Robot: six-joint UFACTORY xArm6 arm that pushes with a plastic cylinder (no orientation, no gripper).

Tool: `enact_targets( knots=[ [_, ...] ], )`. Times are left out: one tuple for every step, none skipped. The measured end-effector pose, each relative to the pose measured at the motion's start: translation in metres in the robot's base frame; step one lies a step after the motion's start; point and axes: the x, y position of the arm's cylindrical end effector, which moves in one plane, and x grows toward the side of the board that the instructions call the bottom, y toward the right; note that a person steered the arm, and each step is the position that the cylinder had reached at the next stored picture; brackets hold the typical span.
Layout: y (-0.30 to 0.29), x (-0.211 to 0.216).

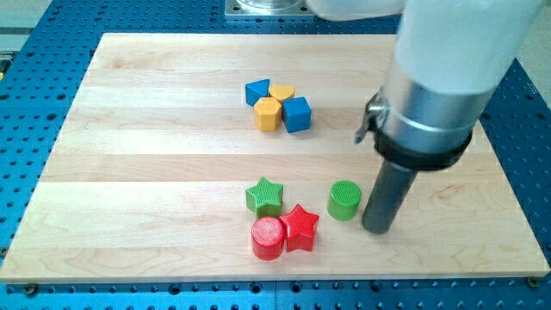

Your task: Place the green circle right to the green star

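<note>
The green circle (344, 200) stands on the wooden board (129, 172) in the lower middle. The green star (264, 195) lies to its left, with a gap between them. My tip (379, 229) rests on the board just right of the green circle, close to it and slightly toward the view's bottom. The rod rises into the grey and white arm at the upper right.
A red star (300, 228) and a red circle (268, 238) sit touching just below the green star. A cluster of a blue block (256, 92), a yellow heart (281, 91), a yellow hexagon (269, 114) and a blue cube (297, 114) lies at upper middle.
</note>
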Motion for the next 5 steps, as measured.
enact_targets(
  knots=[
    [-0.033,-0.011],
    [-0.034,-0.025],
    [-0.04,-0.068],
    [-0.073,-0.039],
    [-0.086,-0.038]
  ],
)
